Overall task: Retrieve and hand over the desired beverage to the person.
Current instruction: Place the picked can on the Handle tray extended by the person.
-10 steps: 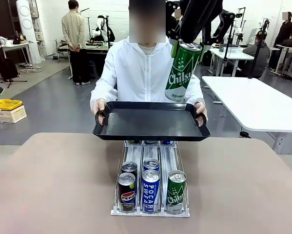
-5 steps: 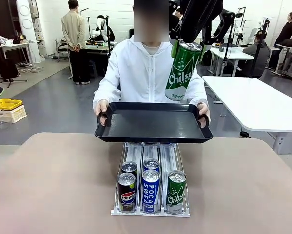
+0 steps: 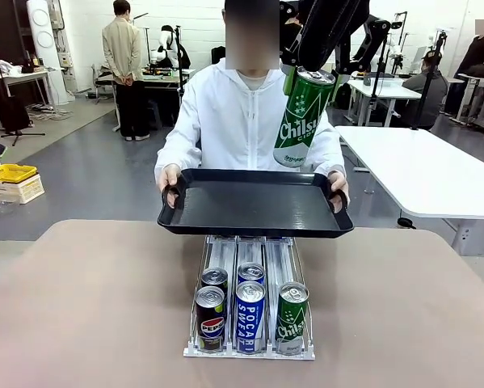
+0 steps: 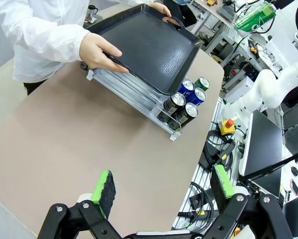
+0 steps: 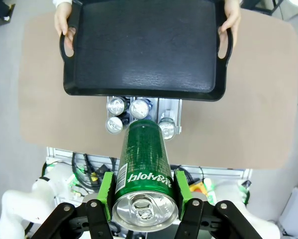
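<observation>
Right claw (image 5: 144,193): pads clamp the green can (image 3: 300,121) near its top, base free.
Green can: tilted, hanging above the tray (image 3: 250,204), right end.
Tray: person's hands (image 3: 167,176) hold it level over the rack (image 3: 278,263), ready to receive.
Left claw (image 4: 163,184): spread wide, empty.

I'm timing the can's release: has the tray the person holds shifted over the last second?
Yes. The black tray has drifted slightly toward picture right, judged against the can rack beneath it.

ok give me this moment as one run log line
right pincer: shut on green can, raised, tilted, not on black tray | left pincer: open, empty | person: holding tray over can rack
</observation>
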{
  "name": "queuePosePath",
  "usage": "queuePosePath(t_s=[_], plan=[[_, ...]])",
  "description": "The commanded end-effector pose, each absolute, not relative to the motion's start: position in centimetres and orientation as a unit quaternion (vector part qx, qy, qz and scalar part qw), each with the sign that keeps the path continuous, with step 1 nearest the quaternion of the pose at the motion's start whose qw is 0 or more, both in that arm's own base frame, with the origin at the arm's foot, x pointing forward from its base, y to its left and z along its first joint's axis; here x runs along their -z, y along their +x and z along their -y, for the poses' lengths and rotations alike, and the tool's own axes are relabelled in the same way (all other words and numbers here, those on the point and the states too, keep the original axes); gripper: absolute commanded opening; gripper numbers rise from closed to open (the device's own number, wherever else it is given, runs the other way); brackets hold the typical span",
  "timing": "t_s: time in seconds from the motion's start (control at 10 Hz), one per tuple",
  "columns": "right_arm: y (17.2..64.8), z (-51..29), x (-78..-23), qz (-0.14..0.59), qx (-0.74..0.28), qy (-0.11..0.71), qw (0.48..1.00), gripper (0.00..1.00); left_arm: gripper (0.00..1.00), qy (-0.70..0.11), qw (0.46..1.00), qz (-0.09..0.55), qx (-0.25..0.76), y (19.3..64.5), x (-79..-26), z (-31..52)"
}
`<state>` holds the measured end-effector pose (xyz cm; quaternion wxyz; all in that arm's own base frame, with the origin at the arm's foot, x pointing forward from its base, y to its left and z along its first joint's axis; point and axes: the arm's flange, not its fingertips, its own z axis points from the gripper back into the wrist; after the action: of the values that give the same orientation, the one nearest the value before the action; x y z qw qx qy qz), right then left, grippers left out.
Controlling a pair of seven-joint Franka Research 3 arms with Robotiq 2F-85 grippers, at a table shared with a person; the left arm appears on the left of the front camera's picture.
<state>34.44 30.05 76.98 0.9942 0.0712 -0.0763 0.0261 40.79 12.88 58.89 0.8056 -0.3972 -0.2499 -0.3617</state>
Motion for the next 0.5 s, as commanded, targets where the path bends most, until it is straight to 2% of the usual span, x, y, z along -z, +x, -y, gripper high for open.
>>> queuePosePath(t_s=[0.0, 0.4], plan=[[36.4, -30.2, -76.9, 0.062, -0.025, 0.076, 0.995, 0.58, 1.0, -0.402, 0.803, 0.251, 0.361, 40.8, -59.2, -12.9], [44.2, -32.7, -73.6, 0.038, -0.025, 0.053, 0.998, 0.58, 1.0, -0.402, 0.803, 0.251, 0.361, 40.8, -59.2, -12.9]])
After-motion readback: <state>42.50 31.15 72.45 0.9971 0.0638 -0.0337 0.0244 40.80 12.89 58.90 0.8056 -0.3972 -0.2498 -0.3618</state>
